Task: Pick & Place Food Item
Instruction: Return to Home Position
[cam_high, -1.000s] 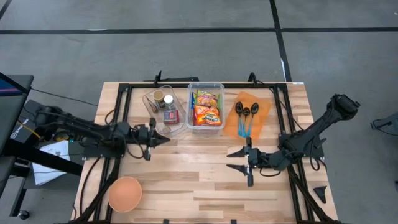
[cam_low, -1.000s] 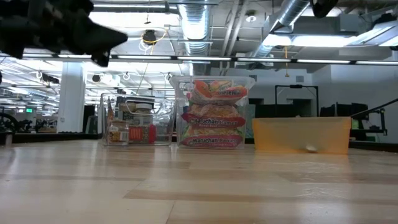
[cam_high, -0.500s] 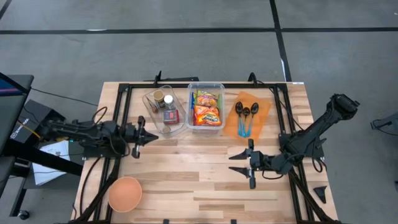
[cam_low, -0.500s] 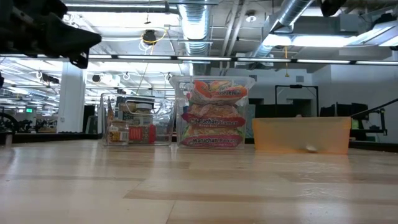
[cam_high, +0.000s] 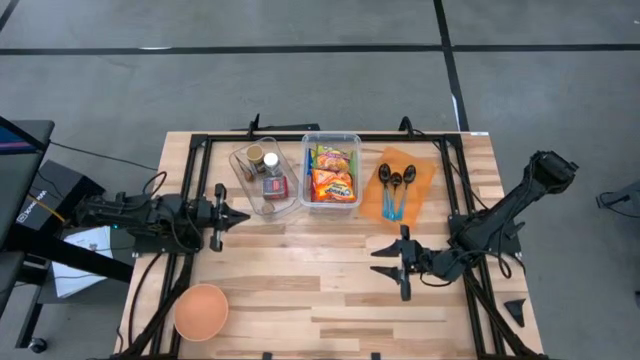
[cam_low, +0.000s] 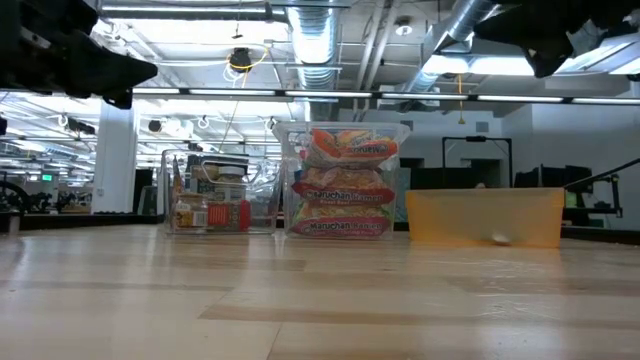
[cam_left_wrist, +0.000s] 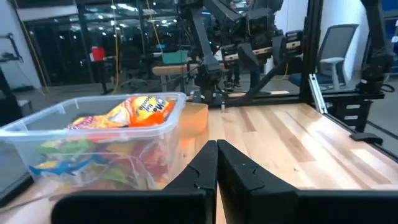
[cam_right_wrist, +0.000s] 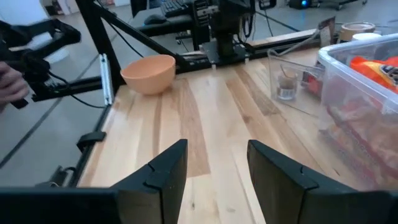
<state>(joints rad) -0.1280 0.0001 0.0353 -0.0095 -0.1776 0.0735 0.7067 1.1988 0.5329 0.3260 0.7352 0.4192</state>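
Note:
The food items are orange ramen packets (cam_high: 332, 180), stacked in a clear bin (cam_high: 352, 141) at the table's far middle. They also show in the low view (cam_low: 345, 180) and the left wrist view (cam_left_wrist: 134, 111). My left gripper (cam_high: 243, 214) is shut on nothing. It points level toward the table's right, just near-left of the bins. My right gripper (cam_high: 378, 263) stands open and bare above the table's near right part, pointing left, well short of the bin; the gap between its fingers (cam_right_wrist: 214, 163) frames bare wood.
A clear container with jars (cam_high: 264, 176) stands left of the ramen bin. An orange tray with dark spoons (cam_high: 400, 187) lies to its right. A peach bowl (cam_high: 201, 310) sits at the near left corner. A black frame (cam_high: 200, 160) borders the table's sides and back.
My left gripper, still shut, has drawn back toward the table's left edge, away from the table's middle. My right gripper has sunk a little, so more of it now shows at the top right of the low view; it stays open. The bins and packets have not moved.

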